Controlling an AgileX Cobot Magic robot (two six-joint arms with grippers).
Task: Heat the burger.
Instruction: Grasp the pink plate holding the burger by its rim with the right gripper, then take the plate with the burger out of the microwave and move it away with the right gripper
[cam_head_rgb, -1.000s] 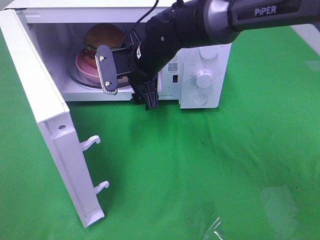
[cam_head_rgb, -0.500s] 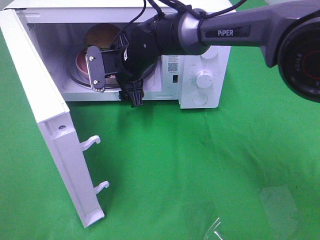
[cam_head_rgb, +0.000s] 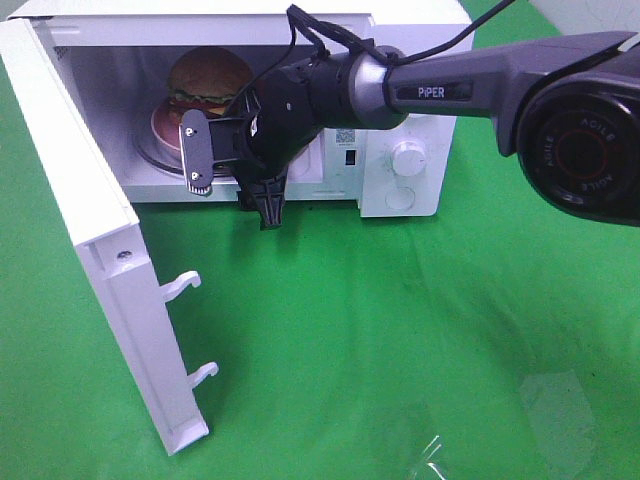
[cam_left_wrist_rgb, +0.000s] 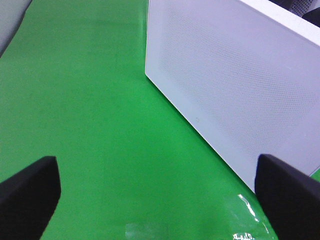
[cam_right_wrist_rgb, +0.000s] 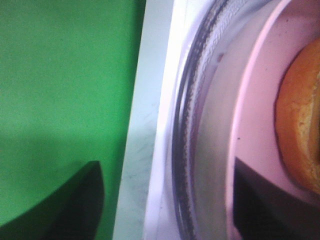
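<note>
- While the microwave (cam_head_rgb: 400, 110) stands with its door (cam_head_rgb: 95, 250) swung wide, the burger (cam_head_rgb: 207, 80) sits on the pink plate (cam_head_rgb: 165, 125) inside.
- The right gripper (cam_head_rgb: 225, 160) hangs at the cavity's front edge, jaws apart, holding nothing.
- Only the left wrist view shows the left gripper (cam_left_wrist_rgb: 160, 192), spread open over green cloth (cam_left_wrist_rgb: 90, 100).
- Compared with a second ago, the right gripper sits further left.

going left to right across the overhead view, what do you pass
open microwave door → pink plate with the burger → right gripper → control knob → right arm's elbow joint
</note>
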